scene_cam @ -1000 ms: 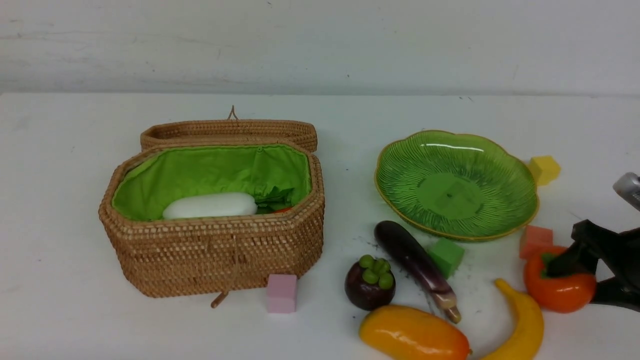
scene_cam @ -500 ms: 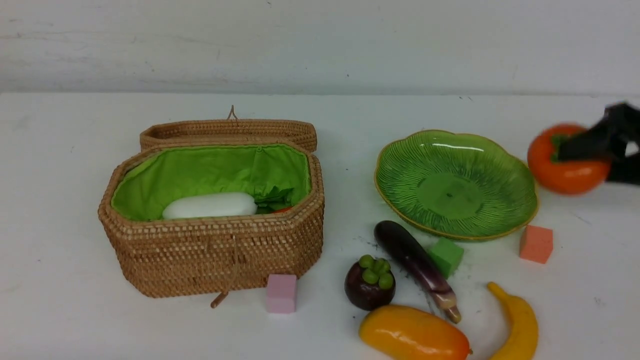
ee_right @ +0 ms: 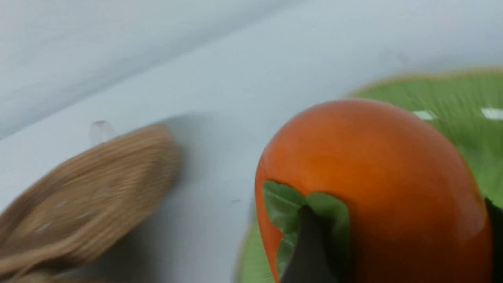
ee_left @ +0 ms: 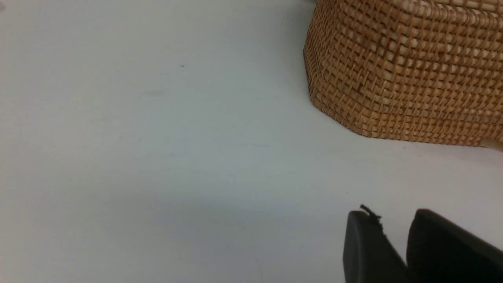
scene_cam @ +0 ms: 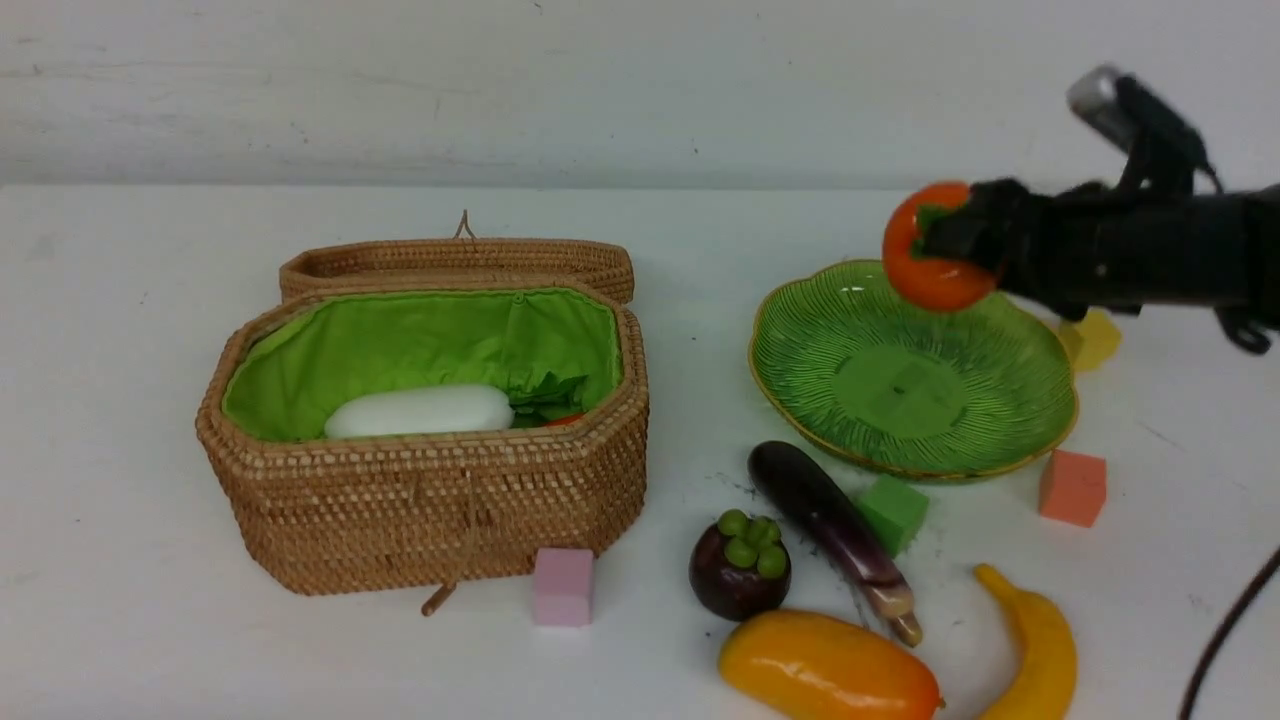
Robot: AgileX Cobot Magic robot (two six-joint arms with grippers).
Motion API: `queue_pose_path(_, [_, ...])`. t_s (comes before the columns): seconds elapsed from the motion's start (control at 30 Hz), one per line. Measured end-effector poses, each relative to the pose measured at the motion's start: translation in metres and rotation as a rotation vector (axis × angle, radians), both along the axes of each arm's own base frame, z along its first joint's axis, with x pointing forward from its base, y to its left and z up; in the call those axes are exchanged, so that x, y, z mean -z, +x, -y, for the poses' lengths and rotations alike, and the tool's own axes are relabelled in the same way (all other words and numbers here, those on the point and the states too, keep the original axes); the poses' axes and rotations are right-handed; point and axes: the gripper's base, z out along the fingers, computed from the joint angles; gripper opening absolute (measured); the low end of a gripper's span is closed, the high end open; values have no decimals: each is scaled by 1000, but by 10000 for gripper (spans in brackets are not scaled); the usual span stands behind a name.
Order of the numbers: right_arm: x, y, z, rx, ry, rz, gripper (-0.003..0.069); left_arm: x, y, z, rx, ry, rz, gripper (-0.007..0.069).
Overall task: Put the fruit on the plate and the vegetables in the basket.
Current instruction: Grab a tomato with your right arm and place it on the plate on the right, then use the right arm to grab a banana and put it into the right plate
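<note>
My right gripper [scene_cam: 950,250] is shut on the orange persimmon [scene_cam: 925,262] and holds it in the air above the far rim of the green plate [scene_cam: 800,375]; the persimmon also fills the right wrist view [ee_right: 373,188]. The eggplant [scene_cam: 830,525], mangosteen [scene_cam: 740,565], mango-like fruit [scene_cam: 828,668] and banana [scene_cam: 1040,650] lie on the table in front of the plate. The open basket [scene_cam: 430,500] holds the white radish [scene_cam: 420,411] and a sliver of carrot [scene_cam: 565,420]. My left gripper [ee_left: 393,220] hovers low over bare table near the basket's corner [ee_left: 404,70], its jaws a little apart and empty.
Foam cubes lie about: pink [scene_cam: 563,586] by the basket's front, green [scene_cam: 892,513] touching the eggplant, orange [scene_cam: 1072,487] right of the plate, yellow [scene_cam: 1092,338] behind my right arm. The basket lid [scene_cam: 460,262] lies open behind it. A black cable [scene_cam: 1225,630] hangs at the right edge.
My right gripper lifted the persimmon off the table at the front right and carried it up and leftward, to above the plate's far rim. The banana shifted slightly.
</note>
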Motion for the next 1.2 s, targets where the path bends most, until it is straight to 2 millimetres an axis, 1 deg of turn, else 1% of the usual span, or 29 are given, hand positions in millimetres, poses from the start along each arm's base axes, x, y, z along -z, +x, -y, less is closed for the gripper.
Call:
queue_pose_path(0.03, [12, 4, 1, 23, 4, -26, 503, 0, 0, 0, 0, 0, 0, 165])
queue_pose_path(0.07, [16, 5, 2, 29, 1, -33, 503, 0, 0, 0, 0, 0, 0, 165])
queue_pose_path(0.1, [28, 7, 3, 39, -6, -54, 503, 0, 0, 0, 0, 0, 0, 166])
queue_pose_path(0.17, [32, 8, 3, 23, -18, -60, 503, 0, 0, 0, 0, 0, 0, 165])
queue_pose_path(0.23, [32, 7, 1, -3, -14, -59, 503, 0, 0, 0, 0, 0, 0, 167])
queue_pose_path(0.3, [28, 5, -2, -37, -2, -53, 512, 0, 0, 0, 0, 0, 0, 168])
queue_pose_path(0.33, [27, 5, -4, -50, 3, -50, 536, 0, 0, 0, 0, 0, 0, 169])
queue_pose_path(0.37, [21, 3, -5, -68, 9, -39, 596, 0, 0, 0, 0, 0, 0, 171])
queue_pose_path(0.4, [18, 2, -6, -79, 4, -31, 631, 0, 0, 0, 0, 0, 0, 174])
queue_pose_path(0.43, [13, 1, -5, -90, -4, -20, 656, 0, 0, 0, 0, 0, 0, 174])
queue_pose_path(0.5, [5, -2, -1, -113, -25, -2, 676, 0, 0, 0, 0, 1, 0, 176])
queue_pose_path(0.57, [-4, -5, 4, -139, -37, 13, 674, 0, 0, 0, 0, 1, 0, 177])
queue_pose_path(0.63, [-18, -14, 10, -202, -51, 31, 651, 0, 0, 0, 0, 1, 0, 180])
queue_pose_path(0.7, [-37, -28, 16, -277, -50, 26, 613, 0, 0, 0, 0, 1, 0, 181])
queue_pose_path(0.73, [-39, -30, 17, -289, -62, 20, 608, 0, 0, 0, 0, 1, 0, 182])
queue_pose_path(0.77, [-58, -48, 17, -356, -64, -21, 566, 0, 0, 0, 0, 1, 0, 183])
queue_pose_path(0.8, [-66, -58, 17, -380, -77, -53, 548, 0, 0, 0, 0, 1, 0, 183])
queue_pose_path(0.9, [-89, -97, 13, -438, -150, -214, 489, 0, 0, 0, 0, 1, 0, 183])
queue_pose_path(0.97, [-97, -119, 5, -440, -192, -291, 460, 0, 0, 0, 0, 1, 0, 184])
queue_pose_path(1.0, [-100, -134, -2, -445, -212, -340, 443, 0, 0, 0, 0, 1, 0, 184])
queue_pose_path(1.07, [-97, -162, -17, -461, -258, -403, 426, 0, 0, 0, 0, 1, 0, 186])
queue_pose_path(1.13, [-90, -192, -30, -405, -232, -456, 419, 0, 0, 0, 0, 1, 0, 186])
queue_pose_path(1.2, [-78, -208, -36, -338, -187, -505, 417, 0, 0, 0, 0, 1, 0, 186])
